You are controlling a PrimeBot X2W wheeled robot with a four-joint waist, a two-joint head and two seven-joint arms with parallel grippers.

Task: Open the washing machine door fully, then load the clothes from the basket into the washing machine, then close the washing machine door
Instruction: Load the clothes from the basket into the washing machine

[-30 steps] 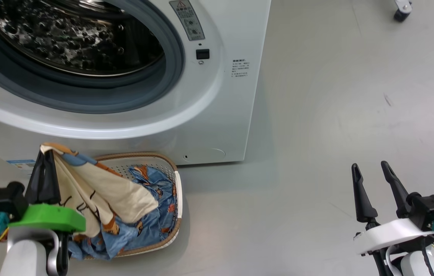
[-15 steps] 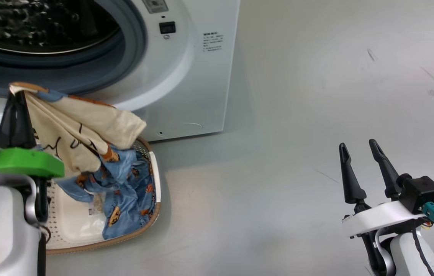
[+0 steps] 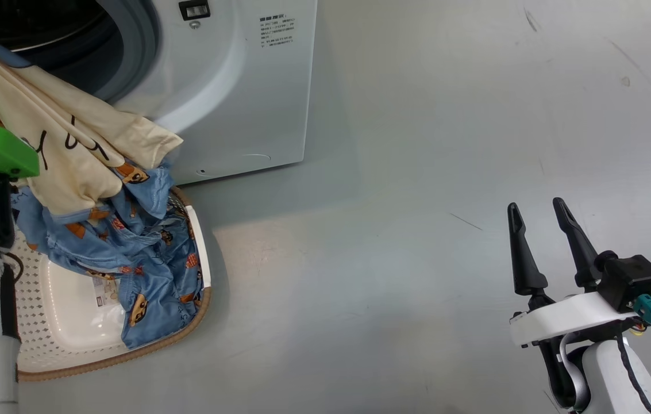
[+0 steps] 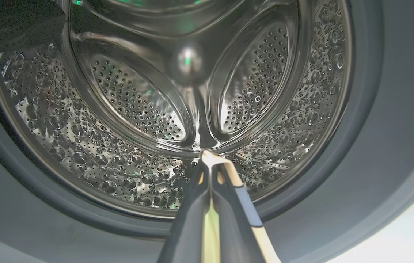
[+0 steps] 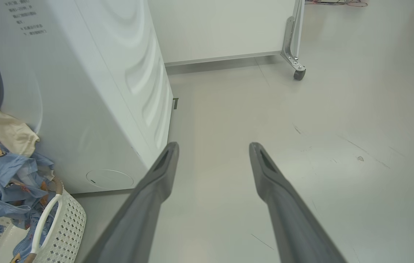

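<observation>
Two grippers to watch, and plenty going on at the left. Left gripper (image 4: pixel 211 160): clamped shut on a cream fold of the clothes (image 3: pixel 72 144), thin strip of cloth pinched right between the fingers. Points straight at the steel drum (image 4: pixel 82 146) of the washing machine (image 3: pixel 245 86), square in front of the open mouth, grey seal (image 4: pixel 367 109) ringing the wrist view. Held high, that cream fold, and draping down from the grip. Below it, blue printed garments (image 3: pixel 141 253) trailing into the basket (image 3: pixel 101 359), lower folds lying on its pale bottom beside the label (image 3: pixel 108 290). Sits on the grey floor (image 3: pixel 417 230), that basket, tucked just in front of the machine, under the opening, white handle (image 3: pixel 199 241) showing on the side toward the other arm. Over to the right gripper (image 3: pixel 535 206): spread wide, nothing between the fingers, hovering above the floor, well apart from the laundry and out past the machine's side.
</observation>
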